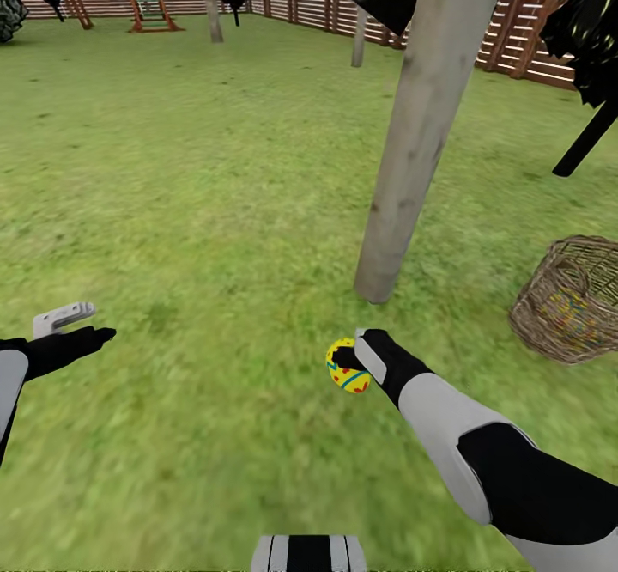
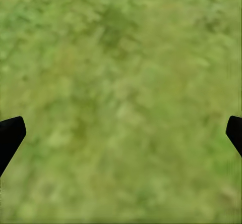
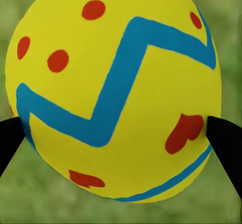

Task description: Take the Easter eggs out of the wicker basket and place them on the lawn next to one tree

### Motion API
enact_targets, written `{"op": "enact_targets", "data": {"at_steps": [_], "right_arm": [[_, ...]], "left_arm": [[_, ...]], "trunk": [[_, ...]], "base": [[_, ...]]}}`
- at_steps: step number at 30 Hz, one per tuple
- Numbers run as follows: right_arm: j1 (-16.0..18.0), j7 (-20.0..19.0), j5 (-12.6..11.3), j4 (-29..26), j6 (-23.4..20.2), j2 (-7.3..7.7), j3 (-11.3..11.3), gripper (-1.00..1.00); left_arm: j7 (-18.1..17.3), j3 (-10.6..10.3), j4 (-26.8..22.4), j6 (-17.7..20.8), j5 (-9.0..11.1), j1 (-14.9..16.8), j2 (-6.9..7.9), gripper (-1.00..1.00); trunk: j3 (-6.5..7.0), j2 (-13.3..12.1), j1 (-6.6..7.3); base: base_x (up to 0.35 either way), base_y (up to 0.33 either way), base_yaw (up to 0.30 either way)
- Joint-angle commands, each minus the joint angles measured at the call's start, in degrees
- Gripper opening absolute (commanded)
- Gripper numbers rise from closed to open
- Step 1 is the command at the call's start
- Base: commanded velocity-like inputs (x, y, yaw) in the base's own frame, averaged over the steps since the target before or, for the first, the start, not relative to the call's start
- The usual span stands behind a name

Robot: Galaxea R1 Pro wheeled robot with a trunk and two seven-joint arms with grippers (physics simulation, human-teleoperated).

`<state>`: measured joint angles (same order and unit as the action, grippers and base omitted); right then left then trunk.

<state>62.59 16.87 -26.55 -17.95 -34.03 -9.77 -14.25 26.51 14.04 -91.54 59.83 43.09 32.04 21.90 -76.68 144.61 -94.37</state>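
The right pincer point(image 1: 348, 357) is clamped on a yellow Easter egg point(image 1: 346, 370) with a blue zigzag and red dots, held low over the lawn point(image 1: 215, 211) near the foot of a pale grey tree point(image 1: 421, 134). The wicker basket point(image 1: 568, 297) stands upright on the grass to the right. The left pincer point(image 1: 81, 323) hangs spread wide and empty over grass.

Bright flat light, no cast shadows; lawn point(image 1: 215, 168) soft and blurred
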Motion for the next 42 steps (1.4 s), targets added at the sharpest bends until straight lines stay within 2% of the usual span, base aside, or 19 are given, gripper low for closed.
{"op": "enact_targets", "data": {"at_steps": [1, 4, 7, 10, 14, 17, 21, 26, 29, 38, 42], "right_arm": [[0.05, 0.45, -0.55, -0.02, 0.11, 0.02, -0.52, -1.0], [0.07, 0.42, -0.46, 0.0, 2.02, 0.02, -0.71, -1.0], [0.08, 0.42, -0.02, -0.05, 2.68, -0.04, -0.76, -1.0], [0.08, 0.38, 0.26, -0.06, 2.91, -0.06, -0.78, -1.0], [0.08, 0.36, 0.34, -0.07, 2.99, -0.07, -0.78, -1.0], [0.08, 0.36, 0.51, -0.07, 3.0, -0.07, -0.78, -1.0], [0.09, 0.36, 0.6, -0.12, 3.0, -0.17, -0.82, -1.0], [0.1, 0.33, 0.62, -0.15, 3.19, -0.23, -0.84, -1.0], [0.13, 0.29, 0.62, -0.05, 3.62, -0.23, -0.86, -1.0], [0.12, 0.11, 0.62, -0.02, 3.82, -0.17, -0.87, -1.0], [0.12, 0.06, 0.62, -0.04, 4.45, -0.16, -0.87, -1.0]], "left_arm": [[0.6, 0.01, -0.05, 0.17, 0.59, 0.04, 0.0, 1.0], [0.7, 0.0, -0.05, 0.17, 0.59, 0.01, -0.01, 1.0], [0.75, -0.02, -0.05, 0.17, 0.59, 0.01, -0.01, 1.0], [0.86, -0.05, -0.05, 0.17, 0.59, 0.02, -0.01, 1.0], [0.9, -0.07, -0.05, 0.17, 0.59, -0.01, -0.01, 1.0], [0.91, -0.07, -0.05, 0.17, 0.59, 0.0, -0.01, 1.0], [0.91, -0.07, -0.05, 0.17, 0.59, 0.0, -0.01, 1.0], [0.91, -0.07, -0.05, 0.17, 0.59, -0.04, -0.01, 1.0], [0.91, -0.07, -0.05, 0.17, 0.59, -0.02, -0.01, 1.0], [0.91, -0.07, -0.05, 0.17, 0.59, -0.05, -0.01, 1.0], [0.91, -0.07, -0.06, 0.17, 0.59, -0.05, -0.01, 1.0]], "trunk": [[-0.27, 0.03, -0.01], [-0.27, 0.03, -0.01], [-0.94, 0.07, -0.09], [-1.6, 0.11, -0.17], [-1.6, 0.11, -0.17], [-2.27, 0.16, -0.24], [-2.27, 0.16, -0.24], [-3.37, 0.22, -0.37], [-3.37, 0.22, -0.37], [-5.37, 0.34, -0.6], [-5.37, 0.34, -0.6]], "base": [[0.0, 0.0, 0.0], [0.0, 0.0, 0.0], [0.0, 0.0, 0.0], [0.0, 0.0, 0.0], [0.0, 0.0, 0.0], [0.0, 0.0, 0.0], [0.0, 0.0, 0.0], [0.0, 0.0, 0.0], [0.0, 0.0, 0.0], [0.0, 0.0, 0.0], [0.0, 0.0, 0.0]]}}
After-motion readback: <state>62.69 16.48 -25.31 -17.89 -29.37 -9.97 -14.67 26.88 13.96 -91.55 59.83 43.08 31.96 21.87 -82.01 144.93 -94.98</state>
